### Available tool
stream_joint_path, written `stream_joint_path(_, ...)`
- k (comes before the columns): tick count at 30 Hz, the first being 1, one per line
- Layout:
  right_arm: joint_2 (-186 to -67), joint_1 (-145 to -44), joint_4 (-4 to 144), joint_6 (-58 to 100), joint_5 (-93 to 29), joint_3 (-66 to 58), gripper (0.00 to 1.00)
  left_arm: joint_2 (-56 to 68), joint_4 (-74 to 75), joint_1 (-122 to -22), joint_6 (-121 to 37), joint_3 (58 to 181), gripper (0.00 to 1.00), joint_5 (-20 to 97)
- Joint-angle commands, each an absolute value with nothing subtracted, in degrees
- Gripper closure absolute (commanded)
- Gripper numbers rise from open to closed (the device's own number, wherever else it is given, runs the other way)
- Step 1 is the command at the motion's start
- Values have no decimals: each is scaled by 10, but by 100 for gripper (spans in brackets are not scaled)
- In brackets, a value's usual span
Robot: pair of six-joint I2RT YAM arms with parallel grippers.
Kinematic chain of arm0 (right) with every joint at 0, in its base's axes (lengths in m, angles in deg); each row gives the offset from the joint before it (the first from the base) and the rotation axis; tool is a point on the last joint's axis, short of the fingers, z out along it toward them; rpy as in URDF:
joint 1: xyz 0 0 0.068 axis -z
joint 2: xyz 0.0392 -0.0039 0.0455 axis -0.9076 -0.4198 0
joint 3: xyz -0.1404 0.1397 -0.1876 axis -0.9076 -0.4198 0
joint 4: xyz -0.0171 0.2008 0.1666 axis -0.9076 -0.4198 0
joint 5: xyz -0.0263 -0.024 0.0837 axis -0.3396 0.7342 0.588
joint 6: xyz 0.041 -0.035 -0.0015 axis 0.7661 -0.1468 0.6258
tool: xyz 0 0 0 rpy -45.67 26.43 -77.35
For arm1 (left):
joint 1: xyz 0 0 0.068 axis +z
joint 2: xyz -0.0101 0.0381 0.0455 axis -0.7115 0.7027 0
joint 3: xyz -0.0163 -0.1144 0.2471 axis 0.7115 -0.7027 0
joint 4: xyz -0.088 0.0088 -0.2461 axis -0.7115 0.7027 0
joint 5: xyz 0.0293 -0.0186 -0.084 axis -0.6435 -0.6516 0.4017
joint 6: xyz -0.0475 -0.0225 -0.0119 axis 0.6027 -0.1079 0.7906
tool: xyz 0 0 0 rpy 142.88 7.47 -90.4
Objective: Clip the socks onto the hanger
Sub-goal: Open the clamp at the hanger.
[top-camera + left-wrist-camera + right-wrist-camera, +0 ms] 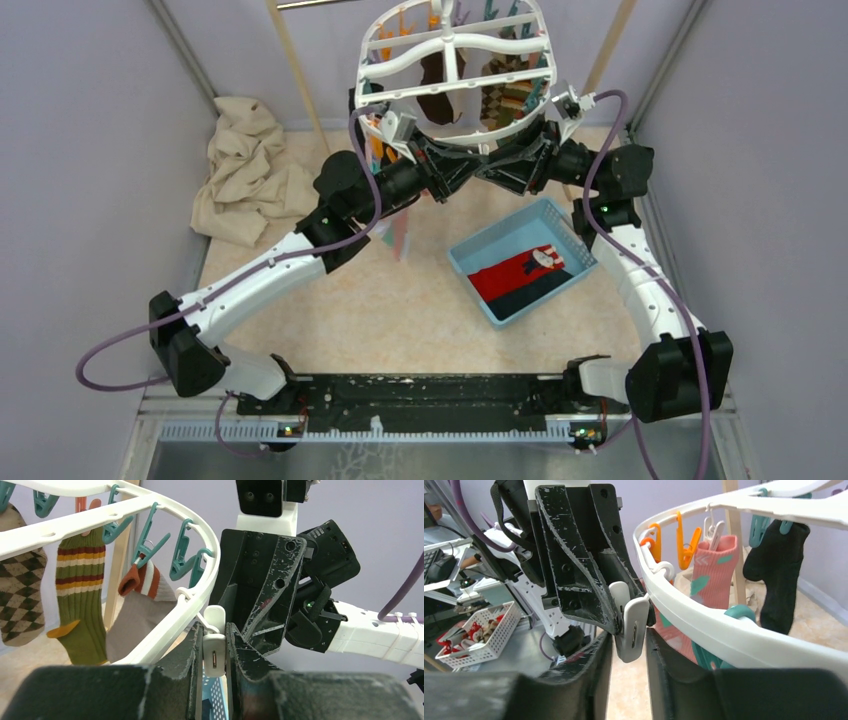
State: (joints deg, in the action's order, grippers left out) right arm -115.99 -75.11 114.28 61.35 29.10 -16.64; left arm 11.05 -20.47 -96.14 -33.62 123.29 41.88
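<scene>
**Q:** Tool state, both arms?

**A:** My left tool (214,630) is pinching a white peg (215,652) that hangs off the near rim of the hanger (447,42). My right tool (630,635) faces it from the other side, with its fingers flanking the same peg. I cannot tell whether they press on it.

**Q:** Containers?

**A:** One blue basket (498,229) sits on the table (350,300), right of centre and well apart from both tools. In it lie the red sock (500,275) and the dark sock (535,288), flat, side by side and touching. The red sock has a small white figure and a red-and-white striped cuff at the far end.

**Q:** On the hanger?

**A:** Hung from teal, orange and white pegs are a brown argyle sock (20,600), a green striped sock (82,600), a pink-and-teal sock (709,565) and a black sock (779,580).

**Q:** Anything else?

**A:** A beige cloth (245,170) lies crumpled at the table's far left.
</scene>
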Motion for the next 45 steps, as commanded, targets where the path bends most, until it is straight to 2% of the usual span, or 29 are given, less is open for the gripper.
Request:
stream_joint_path(1,-1160,-753,1169,606,286,-163,64,119,-208,-969,-334,1258,100,446)
stream_joint_path(4,-1160,-753,1170,605,287,-164,55,120,-208,-969,-334,1263,100,448)
stream_joint_path(7,-1162,-753,1170,604,288,-165,56,121,-208,-969,-334,1267,100,450)
stream_joint_path(13,-1162,-753,1172,603,284,-166,82,121,-207,-969,-334,1265,100,450)
stream_joint_path(14,-1162,-753,1172,602,282,-166,84,120,-207,-969,-335,1265,100,448)
stream_joint_path(16,-1164,-753,1170,601,280,-168,98,119,-207,-969,-336,1265,100,446)
stream_joint_path(18,-1165,-753,1167,601,274,-167,100,118,-207,-969,-337,1264,100,444)
stream_joint_path(20,-1164,-753,1157,596,264,-164,100,119,-205,-969,-337,1264,92,438)
stream_joint_path(24,-1161,-754,1071,537,232,-144,100,119,-190,-969,-331,1264,62,406)
stream_joint_path(28,-1163,-754,1015,498,212,-121,100,112,-172,-969,-328,1253,44,377)
stream_joint_path(33,-1172,-754,982,474,194,-102,100,97,-170,-968,-331,1227,33,366)
stream_joint_path(38,-1175,-754,976,466,176,-103,100,77,-164,-968,-345,1207,16,299)
stream_joint_path(45,-1176,-754,938,432,158,-93,100,90,-156,-968,-338,1233,16,188)
